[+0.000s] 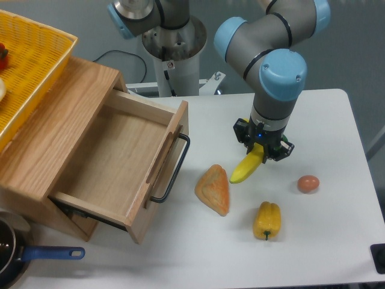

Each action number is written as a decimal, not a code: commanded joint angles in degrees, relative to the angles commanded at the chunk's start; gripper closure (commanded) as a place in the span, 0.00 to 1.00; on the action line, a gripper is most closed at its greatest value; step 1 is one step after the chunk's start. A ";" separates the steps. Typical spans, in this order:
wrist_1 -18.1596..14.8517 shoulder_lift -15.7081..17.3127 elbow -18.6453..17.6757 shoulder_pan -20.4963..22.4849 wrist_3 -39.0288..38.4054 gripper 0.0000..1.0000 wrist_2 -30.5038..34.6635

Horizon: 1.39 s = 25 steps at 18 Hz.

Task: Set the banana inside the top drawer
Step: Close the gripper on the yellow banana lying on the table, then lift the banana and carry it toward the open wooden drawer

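The banana (245, 169) is a plain yellow fruit hanging tilted, its lower tip pointing down-left well above the table. My gripper (260, 152) is shut on its upper end, right of the cabinet. The top drawer (117, 158) is pulled open toward the front right, a shallow light wooden box with nothing inside and a black bar handle (174, 171) on its front. The banana hangs about a hand's width to the right of that handle. Its upper end is hidden between the fingers.
On the white table lie a croissant-like pastry (214, 189), a yellow bell pepper (267, 220) and a brown egg (308, 183). A yellow plastic basket (36, 57) sits on the cabinet top. A blue-handled pan (24, 256) is at the front left.
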 joint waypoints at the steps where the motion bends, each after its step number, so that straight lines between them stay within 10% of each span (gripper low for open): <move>1: 0.00 -0.09 -0.09 0.00 0.00 0.72 0.00; 14: -1.49 1.41 0.53 0.44 -0.97 0.72 -0.09; 25: -12.82 7.29 0.88 -0.18 -5.45 0.72 -0.79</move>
